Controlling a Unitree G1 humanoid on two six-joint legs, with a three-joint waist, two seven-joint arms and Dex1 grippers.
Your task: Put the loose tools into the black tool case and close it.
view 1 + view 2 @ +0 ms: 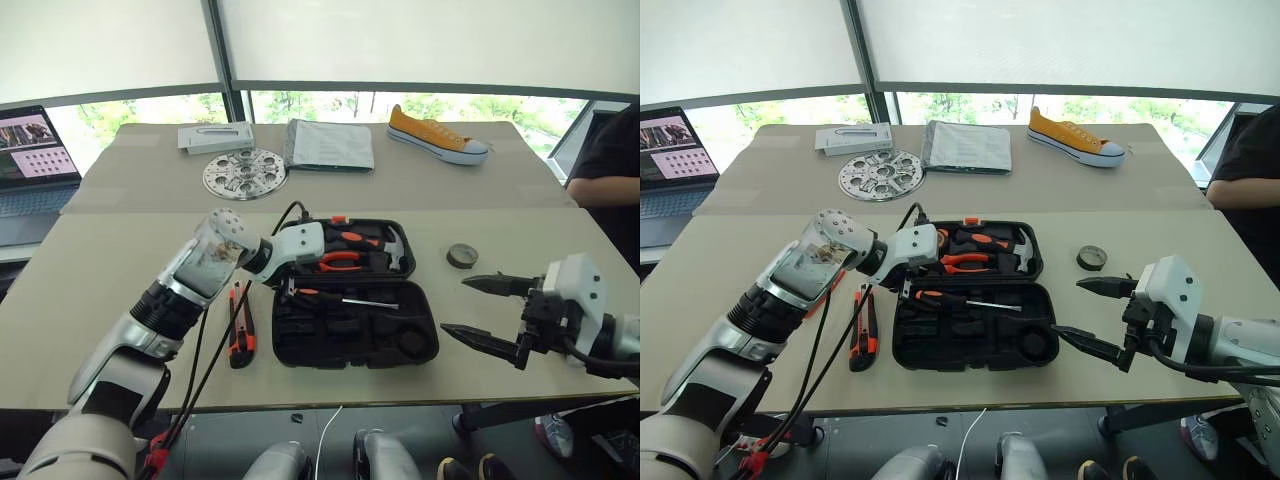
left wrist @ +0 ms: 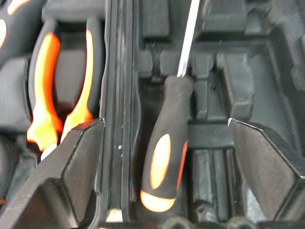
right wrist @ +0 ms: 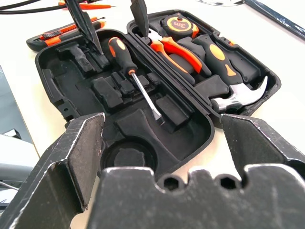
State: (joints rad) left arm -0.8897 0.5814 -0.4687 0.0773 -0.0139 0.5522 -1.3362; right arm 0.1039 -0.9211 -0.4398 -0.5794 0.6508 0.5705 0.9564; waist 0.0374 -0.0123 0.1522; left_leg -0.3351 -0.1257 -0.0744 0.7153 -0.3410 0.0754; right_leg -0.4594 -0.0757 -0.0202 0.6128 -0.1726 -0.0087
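The black tool case (image 1: 350,352) lies open in the middle of the table. In its far half sit a hammer, orange pliers (image 1: 340,262) and a tape measure. One screwdriver (image 1: 345,299) with a black-orange handle rests in the near half. My left gripper (image 1: 288,290) hangs open just above that handle (image 2: 164,157), one finger on each side and neither touching it. An orange-black utility knife (image 1: 241,337) lies on the table left of the case, with a thin orange tool (image 3: 90,5) beside it. A small dark tape roll (image 1: 462,256) sits right of the case. My right gripper (image 1: 455,305) is open and empty, right of the case.
At the back of the table are a perforated metal disc (image 1: 244,173), a white box (image 1: 215,137), a grey folder (image 1: 330,144) and a yellow shoe (image 1: 437,135). A laptop (image 1: 35,160) stands at far left. A person's dark sleeve (image 1: 610,160) shows at far right. Black cables trail under my left arm.
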